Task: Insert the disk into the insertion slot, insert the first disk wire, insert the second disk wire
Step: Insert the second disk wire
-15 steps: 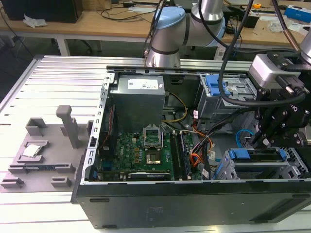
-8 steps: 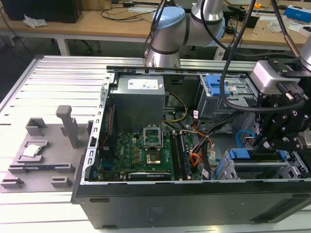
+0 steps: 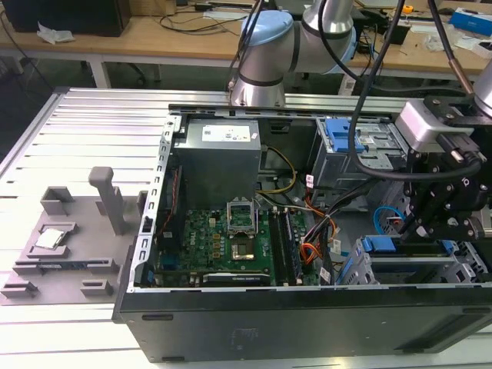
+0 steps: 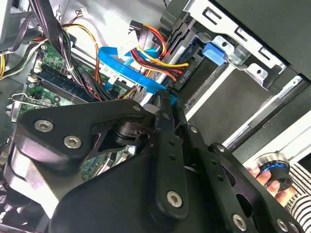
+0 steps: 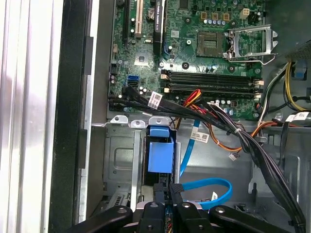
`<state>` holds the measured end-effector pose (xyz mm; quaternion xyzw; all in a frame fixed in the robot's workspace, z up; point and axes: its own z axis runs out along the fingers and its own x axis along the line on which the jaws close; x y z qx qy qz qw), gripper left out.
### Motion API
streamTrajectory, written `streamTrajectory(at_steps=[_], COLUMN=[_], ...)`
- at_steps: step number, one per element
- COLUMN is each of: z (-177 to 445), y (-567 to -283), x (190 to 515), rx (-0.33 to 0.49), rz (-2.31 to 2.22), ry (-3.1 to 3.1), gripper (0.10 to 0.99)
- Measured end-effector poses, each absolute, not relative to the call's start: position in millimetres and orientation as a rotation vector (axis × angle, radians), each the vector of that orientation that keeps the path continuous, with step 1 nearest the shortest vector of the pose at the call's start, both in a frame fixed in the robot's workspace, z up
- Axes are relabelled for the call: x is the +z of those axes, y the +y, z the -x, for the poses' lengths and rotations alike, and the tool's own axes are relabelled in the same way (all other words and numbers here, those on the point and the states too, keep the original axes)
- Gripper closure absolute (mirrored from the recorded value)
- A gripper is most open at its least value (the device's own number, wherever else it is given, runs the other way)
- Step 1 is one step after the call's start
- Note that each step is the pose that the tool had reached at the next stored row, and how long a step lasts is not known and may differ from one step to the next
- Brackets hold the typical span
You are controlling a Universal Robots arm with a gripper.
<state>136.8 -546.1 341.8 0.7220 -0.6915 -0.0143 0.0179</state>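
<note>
— Slatted metal surface (image 3: 92, 131), open computer case (image 3: 231, 330) on it, benches behind. Where's the disk (image 3: 382, 246)?

— Standing on edge in the slot (image 3: 419, 273), in the case's corner at the exterior view's right. It looks seated already.

— And the gripper (image 5: 170, 194)?

— Right above the disk's blue end, just beside it. Its fingers (image 5: 163, 187) are pinched close together, and I judge they hold the black plug of the blue wire (image 5: 209, 187).

— How does the disk lie from the tips?

— Straight ahead of them and slightly lower. Its long axis runs across the exterior view, left to right, with the blue carrier end facing left, toward the motherboard (image 3: 231, 242).

— So the plug meets that end?

— It seems so; the socket itself is hidden.
</note>
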Motion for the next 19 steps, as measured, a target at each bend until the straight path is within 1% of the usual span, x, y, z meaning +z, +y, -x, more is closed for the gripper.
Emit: streamTrajectory(at_steps=[19], z=[-136.8], y=[-550.4], x=[341.2], rx=[-0.054], rz=[-2.247], ry=[-2.153], gripper=[0.925])
